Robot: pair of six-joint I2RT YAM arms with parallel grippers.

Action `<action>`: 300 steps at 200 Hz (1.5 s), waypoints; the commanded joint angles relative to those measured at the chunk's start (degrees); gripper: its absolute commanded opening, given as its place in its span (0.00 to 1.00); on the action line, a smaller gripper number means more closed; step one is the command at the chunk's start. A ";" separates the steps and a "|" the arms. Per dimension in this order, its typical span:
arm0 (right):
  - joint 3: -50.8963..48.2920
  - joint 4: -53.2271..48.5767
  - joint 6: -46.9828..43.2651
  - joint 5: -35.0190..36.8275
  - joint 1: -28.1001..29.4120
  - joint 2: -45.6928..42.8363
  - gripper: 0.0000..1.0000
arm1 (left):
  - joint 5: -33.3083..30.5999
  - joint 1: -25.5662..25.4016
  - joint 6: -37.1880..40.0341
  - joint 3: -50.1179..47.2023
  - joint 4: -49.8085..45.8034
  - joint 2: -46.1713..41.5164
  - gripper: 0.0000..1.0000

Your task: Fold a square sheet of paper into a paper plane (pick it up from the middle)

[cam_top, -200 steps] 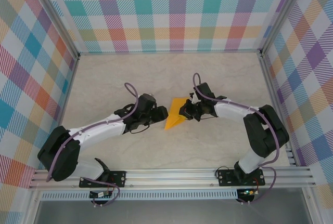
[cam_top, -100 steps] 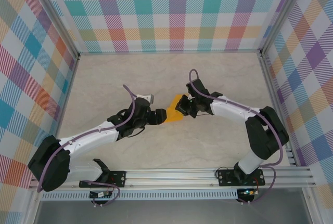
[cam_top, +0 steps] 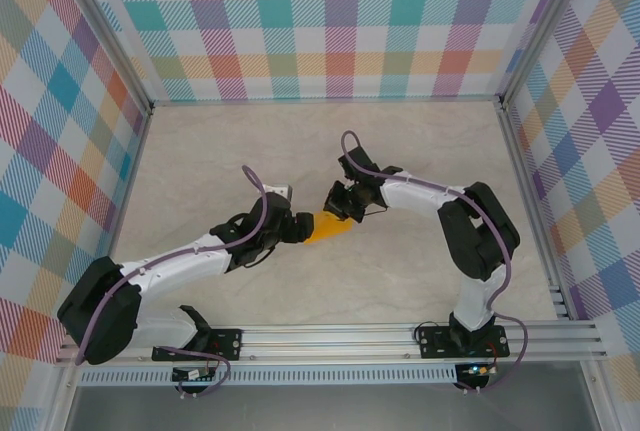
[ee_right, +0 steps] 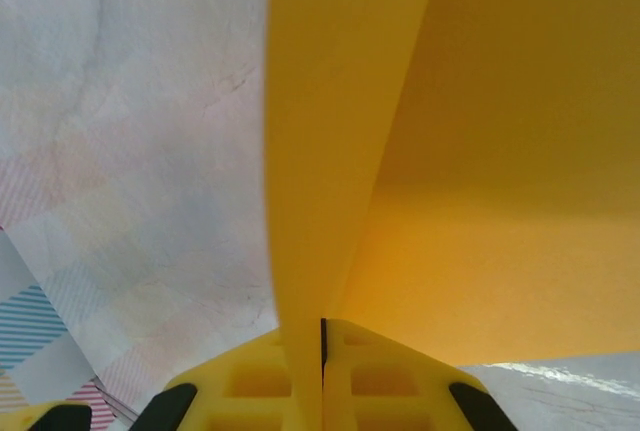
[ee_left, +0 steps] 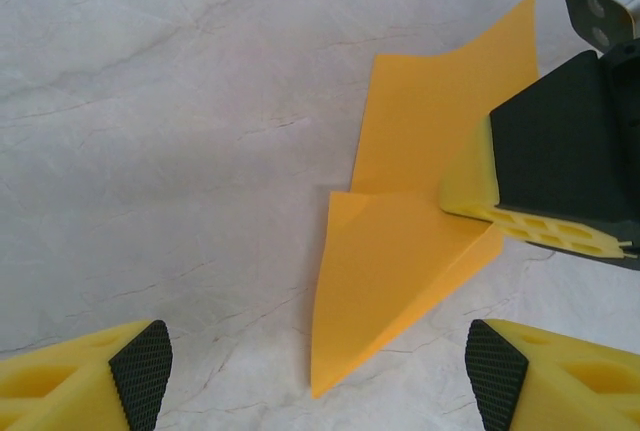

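Observation:
The orange-yellow square sheet of paper is only partly folded, with a pointed corner and a broad open part, and it lies low over the middle of the table. My right gripper (cam_top: 340, 209) is shut on its wide rear end. The right wrist view shows the jaws (ee_right: 322, 336) pinching a paper layer (ee_right: 480, 151). In the left wrist view the paper (ee_left: 400, 261) points toward the camera. My left gripper (ee_left: 318, 361) stands open, its pads either side of the pointed tip and clear of it. From above, the left gripper (cam_top: 297, 226) is just left of the tip.
The pale marble table top (cam_top: 420, 151) has checked walls (cam_top: 320, 21) on three sides. An aluminium rail (cam_top: 330, 336) runs along the near edge by the arm bases. Bare table lies to the far side and to the right.
My left gripper has opened wider and now straddles the paper's tip. The right gripper has swung left and a little farther away, carrying the paper with it.

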 commanded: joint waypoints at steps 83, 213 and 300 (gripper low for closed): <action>2.05 -9.67 -2.70 7.81 3.74 -2.32 0.05 | 2.97 0.06 -0.21 -3.00 2.42 -2.88 0.80; -7.19 -4.09 9.04 8.71 0.07 -7.72 0.05 | 9.85 -2.59 7.10 -4.80 10.47 -0.44 0.74; -3.44 -9.99 6.89 14.76 1.85 -13.37 0.05 | 7.79 -3.42 8.34 -3.35 10.88 2.35 0.70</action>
